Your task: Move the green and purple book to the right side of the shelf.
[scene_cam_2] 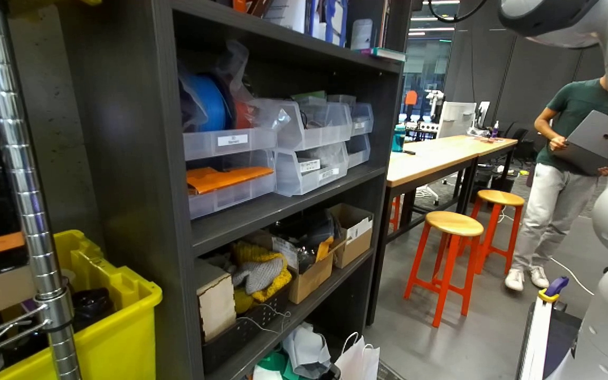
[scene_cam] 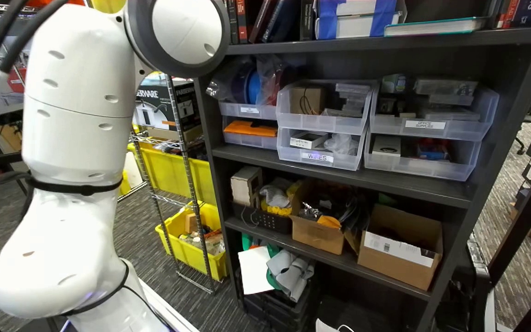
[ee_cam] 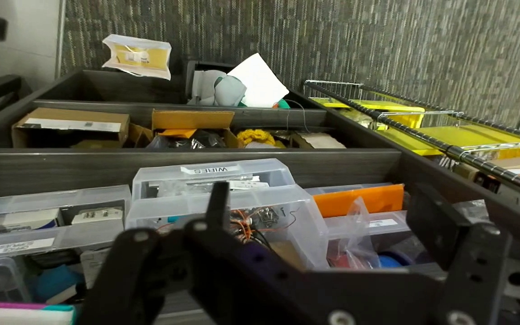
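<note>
Shelf (scene_cam: pixel 339 176): dark, in all three views; bins (scene_cam: pixel 321 123) at mid-height, boxes (scene_cam: pixel 318 233) lower down.
Person (scene_cam_2: pixel 549 198): standing past the shelf's right edge, only in an exterior view.
Arm (scene_cam: pixel 79 92): white, in both exterior views, its far end out of frame.
Stools (scene_cam_2: pixel 454 224): two, red-legged, seen only where the person is.
Bins: clear, stacked along the shelf's front edge.
Book (scene_cam: pixel 433 28): flat on the shelf's highest visible level, at the front edge toward the right corner, upright books (scene_cam: pixel 510 16) farther right; edge-on in both exterior views; the wrist view catches only an end, bottom left.
Gripper (ee_cam: pixel 327 207): in the wrist view alone; jaws spread wide on open air, fingers (ee_cam: pixel 438 221) well apart.
</note>
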